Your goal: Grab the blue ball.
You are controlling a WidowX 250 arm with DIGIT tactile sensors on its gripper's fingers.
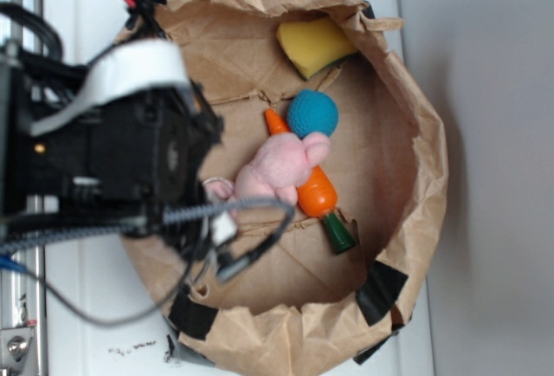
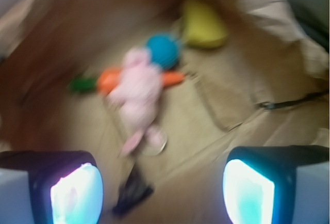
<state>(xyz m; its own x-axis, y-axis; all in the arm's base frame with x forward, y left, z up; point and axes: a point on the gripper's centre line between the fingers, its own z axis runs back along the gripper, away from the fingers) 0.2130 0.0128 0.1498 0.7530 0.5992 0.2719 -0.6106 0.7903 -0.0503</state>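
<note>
The claw (image 2: 162, 182) hangs wide open and empty, well short of the blue ball (image 2: 162, 51), which sits ahead of it, past the pink plush toy (image 2: 138, 92) and touching that toy's head. The orange carrot (image 2: 111, 79) lies under the plush. My worry: reaching straight ahead, the fingers would catch the plush first, or nudge the ball toward the yellow wedge (image 2: 203, 25) beyond.
</note>
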